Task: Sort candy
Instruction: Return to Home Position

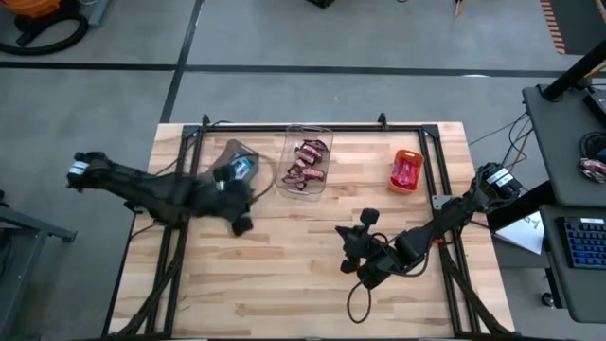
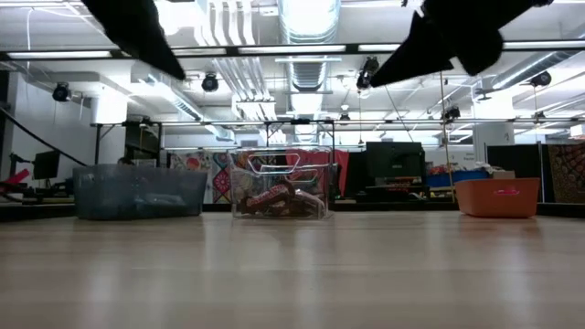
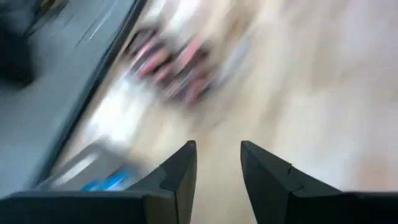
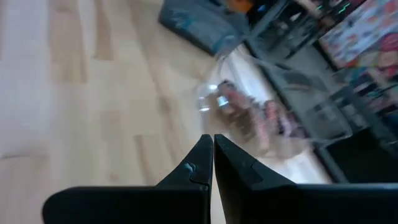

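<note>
All the candy I see lies in bins at the table's far side. Blue-and-white bars (image 1: 241, 169) are in the grey bin (image 1: 230, 152), dark brown and red-marked bars (image 1: 308, 163) in the clear bin (image 1: 293, 142), and red bars (image 1: 407, 173) in the orange bin (image 1: 395, 161). My left gripper (image 3: 217, 149) is open and empty; it hovers by the grey bin's near right corner (image 1: 248, 197). My right gripper (image 4: 213, 140) is shut on nothing, raised over the table's right middle (image 1: 347, 244) and pointing toward the clear bin (image 4: 273, 118).
In the low view the grey bin (image 2: 137, 192), clear bin (image 2: 279, 194) and orange bin (image 2: 498, 196) stand in a row along the far side. Bare wooden tabletop (image 1: 284, 275) spreads in front of them. A black frame (image 1: 189, 142) runs along the table's edges.
</note>
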`<state>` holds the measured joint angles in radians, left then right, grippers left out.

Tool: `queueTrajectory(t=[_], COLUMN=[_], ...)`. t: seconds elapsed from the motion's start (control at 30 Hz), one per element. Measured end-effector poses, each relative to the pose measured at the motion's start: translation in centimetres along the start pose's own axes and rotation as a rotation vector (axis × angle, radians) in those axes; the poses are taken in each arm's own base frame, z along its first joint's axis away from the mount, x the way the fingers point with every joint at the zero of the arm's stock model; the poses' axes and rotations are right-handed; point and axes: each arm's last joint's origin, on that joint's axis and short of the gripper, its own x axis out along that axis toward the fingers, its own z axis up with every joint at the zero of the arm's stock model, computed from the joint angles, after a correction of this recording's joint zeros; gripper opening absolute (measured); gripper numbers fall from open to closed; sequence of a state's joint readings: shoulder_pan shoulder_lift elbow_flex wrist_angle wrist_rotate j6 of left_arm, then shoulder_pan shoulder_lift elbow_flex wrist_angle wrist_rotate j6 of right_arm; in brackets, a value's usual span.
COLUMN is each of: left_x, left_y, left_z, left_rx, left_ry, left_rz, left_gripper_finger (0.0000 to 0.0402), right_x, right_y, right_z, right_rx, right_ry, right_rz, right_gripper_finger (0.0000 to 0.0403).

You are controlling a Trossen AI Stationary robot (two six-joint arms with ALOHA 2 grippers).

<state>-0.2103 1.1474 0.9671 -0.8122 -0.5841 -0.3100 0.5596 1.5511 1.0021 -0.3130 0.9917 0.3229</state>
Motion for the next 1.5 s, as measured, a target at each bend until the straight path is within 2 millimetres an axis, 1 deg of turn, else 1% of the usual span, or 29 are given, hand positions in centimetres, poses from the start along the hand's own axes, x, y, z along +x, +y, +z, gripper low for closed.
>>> queueTrajectory(t=[0.1, 0.17, 0.2, 0.27, 0.33, 0.4, 0.43, 0.53, 0.6, 0.7, 0.83, 1.0, 1.23, 1.37, 1.5], left_x=[-2.3, -3.4, -3.8, -4.3, -4.1, -3.7, -3.6, -3.4, -3.1, -2.6, -1.9, -2.1, -2.6, -3.0, -3.0], left_y=[-1.1, -1.5, -1.6, -1.9, -2.3, -2.5, -2.4, -1.7, -1.2, -0.3, 0.9, 2.3, 3.6, 3.9, 4.0], left_z=[-1.2, -1.9, -2.1, -2.5, -3.0, -3.4, -3.5, -3.8, -4.3, -4.9, -5.5, -5.8, -6.7, -7.0, -7.7], left_rx=[-0.093, -0.127, -0.149, -0.205, -0.131, -0.022, 0.007, 0.039, 0.056, 0.06, 0.053, 0.064, 0.046, 0.043, 0.043], left_ry=[-0.206, -0.306, -0.351, -0.452, -0.555, -0.642, -0.692, -0.834, -0.884, -0.928, -0.934, -0.943, -0.924, -0.939, -0.947], left_rz=[-0.154, -0.237, -0.276, -0.344, -0.369, -0.42, -0.446, -0.537, -0.575, -0.57, -0.554, -0.583, -0.548, -0.547, -0.545], left_gripper_finger=[0.0101, 0.0097, 0.0096, 0.0096, 0.0096, 0.0096, 0.0096, 0.0096, 0.0096, 0.0096, 0.0096, 0.0096, 0.0096, 0.0096, 0.0096], right_x=[0.0, 0.0, 0.0, 0.0, 0.4, 0.9, 1.2, 2.2, 3.0, 4.3, 5.6, 6.5, 6.0, 5.0, 4.2], right_y=[-0.2, -0.2, -0.2, -0.1, -0.1, -0.1, -0.1, -0.8, -1.6, -2.7, -4.0, -5.1, -6.2, -7.6, -9.3], right_z=[0.4, 0.5, 0.5, 0.9, 1.4, 2.2, 2.8, 4.4, 5.0, 5.2, 5.0, 4.5, 3.8, 3.7, 2.9], right_rx=[-0.067, -0.115, -0.111, 0.0, -0.008, -0.058, -0.076, -0.095, -0.108, -0.133, -0.141, -0.126, -0.112, -0.097, -0.074], right_ry=[-0.019, -0.02, -0.019, -0.043, -0.062, -0.09, -0.12, -0.242, -0.296, -0.327, -0.336, -0.319, -0.347, -0.389, -0.424], right_rz=[-0.033, -0.033, -0.027, -0.015, 0.025, 0.157, 0.244, 0.497, 0.589, 0.63, 0.605, 0.572, 0.555, 0.535, 0.511], right_gripper_finger=[0.0009, 0.0009, 0.0009, 0.0009, 0.0009, 0.0009, 0.0009, 0.0009, 0.0009, 0.0009, 0.0009, 0.0009, 0.0009, 0.0009, 0.0009])
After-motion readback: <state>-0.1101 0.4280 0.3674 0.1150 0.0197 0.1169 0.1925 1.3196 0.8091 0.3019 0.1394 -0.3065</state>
